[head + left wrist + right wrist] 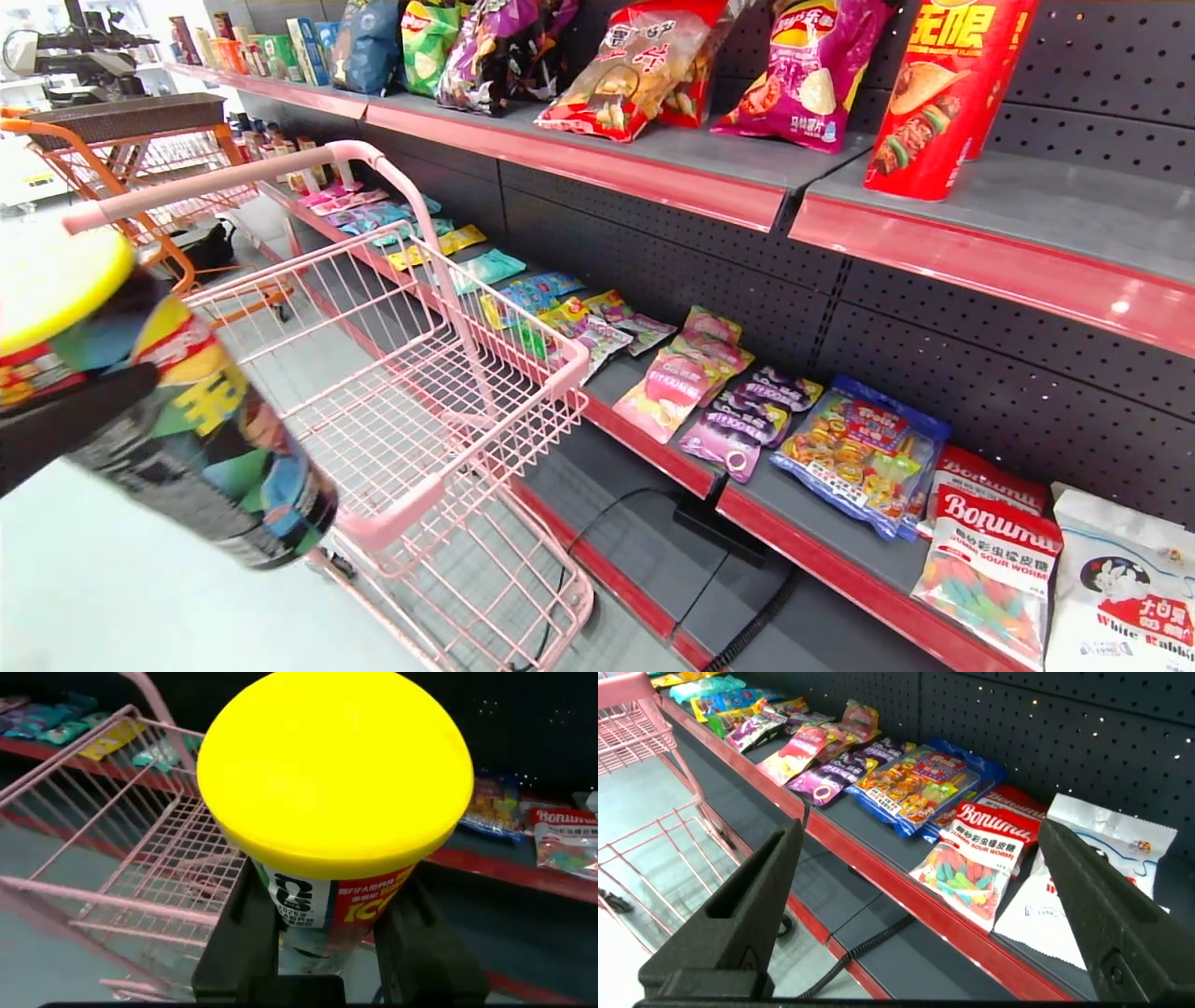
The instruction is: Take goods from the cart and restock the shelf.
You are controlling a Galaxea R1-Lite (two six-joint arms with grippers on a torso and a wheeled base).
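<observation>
One yellow-lidded canister [177,411] lies tilted in the left hand [332,943], which is clamped around its body below the lid, beside the pink cart [397,509] and well apart from the shelf [1027,215]. Its smooth round wall could slip in that grip, or it could knock over the red canister [943,84] standing on the shelf. Right hand [922,831] hangs wide apart above the candy bags [924,779].

Upper shelf [607,168] carries chip bags [810,70] and a red canister [938,93] (standing); lower shelf [653,446] — candy packets [864,453] lying flat, side by side.
</observation>
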